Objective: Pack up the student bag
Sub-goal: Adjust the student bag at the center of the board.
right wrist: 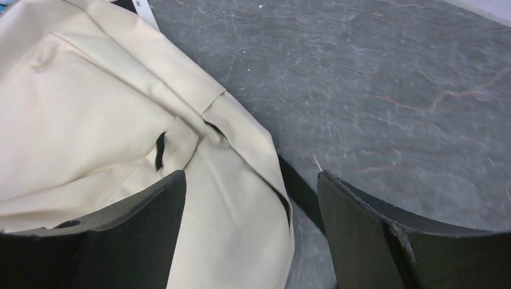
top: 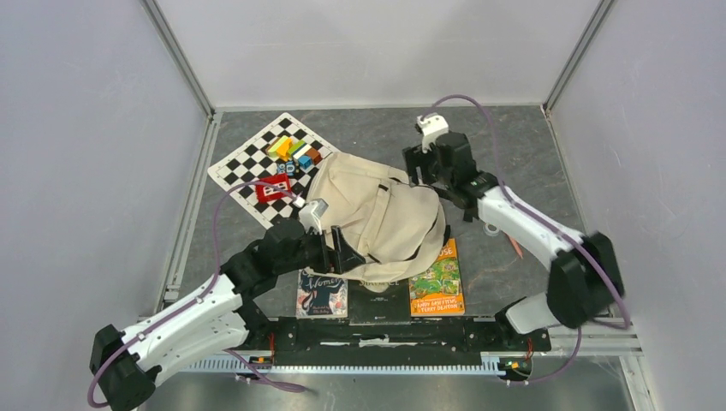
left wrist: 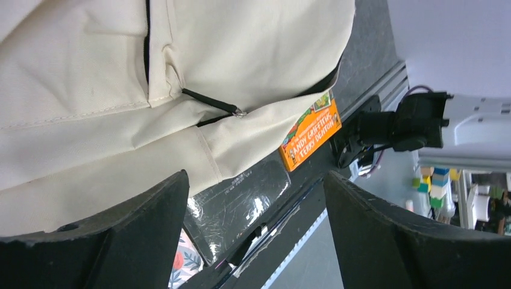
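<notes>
Mid-table, rumpled cream student bag (top: 377, 214), black-strapped, over books (top: 437, 282)

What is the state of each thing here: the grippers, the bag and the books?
student bag: lying slumped on the table
left gripper: open, empty
right gripper: open, empty
orange book: closed, flat, partly under the bag
dark book: closed, flat, partly under the bag
blue book: closed, flat
</notes>
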Controlling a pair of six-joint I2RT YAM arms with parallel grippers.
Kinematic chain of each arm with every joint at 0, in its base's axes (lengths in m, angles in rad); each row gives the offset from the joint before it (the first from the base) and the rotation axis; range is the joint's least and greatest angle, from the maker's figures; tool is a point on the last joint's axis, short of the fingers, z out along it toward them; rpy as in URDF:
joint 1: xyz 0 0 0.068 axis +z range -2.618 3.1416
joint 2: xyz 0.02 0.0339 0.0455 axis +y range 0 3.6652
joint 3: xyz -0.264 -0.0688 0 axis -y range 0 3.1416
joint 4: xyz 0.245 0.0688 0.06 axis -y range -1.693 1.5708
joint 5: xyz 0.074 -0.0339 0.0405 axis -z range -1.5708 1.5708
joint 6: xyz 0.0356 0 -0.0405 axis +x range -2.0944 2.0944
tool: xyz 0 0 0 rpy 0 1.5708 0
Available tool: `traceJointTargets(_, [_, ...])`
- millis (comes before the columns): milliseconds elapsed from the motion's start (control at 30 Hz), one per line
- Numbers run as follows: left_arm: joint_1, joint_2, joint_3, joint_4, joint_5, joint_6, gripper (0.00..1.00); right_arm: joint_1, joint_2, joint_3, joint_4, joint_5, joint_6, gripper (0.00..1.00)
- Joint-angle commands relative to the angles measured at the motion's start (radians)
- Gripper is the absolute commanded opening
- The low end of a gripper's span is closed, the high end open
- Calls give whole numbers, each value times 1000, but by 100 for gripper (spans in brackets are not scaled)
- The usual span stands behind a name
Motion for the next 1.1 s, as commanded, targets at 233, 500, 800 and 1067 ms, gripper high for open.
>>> traceJointTargets(233, [2, 72, -29, 97, -108, -179, 84, 140, -379, -386, -18, -65, 214, 64])
traceJointTargets(500, [3, 60, -111, 154, -181, -254, 75, 167, -454, -623, 2, -39, 301, 48])
traceJointTargets(800, [3, -116, -293, 141, -298, -373, 73, 167, -530, -717, 2, -2, 277, 52])
traceJointTargets(1067, [3, -209, -356, 112, -360, -379, 71, 209, -513, -474, -89, -171, 166, 72])
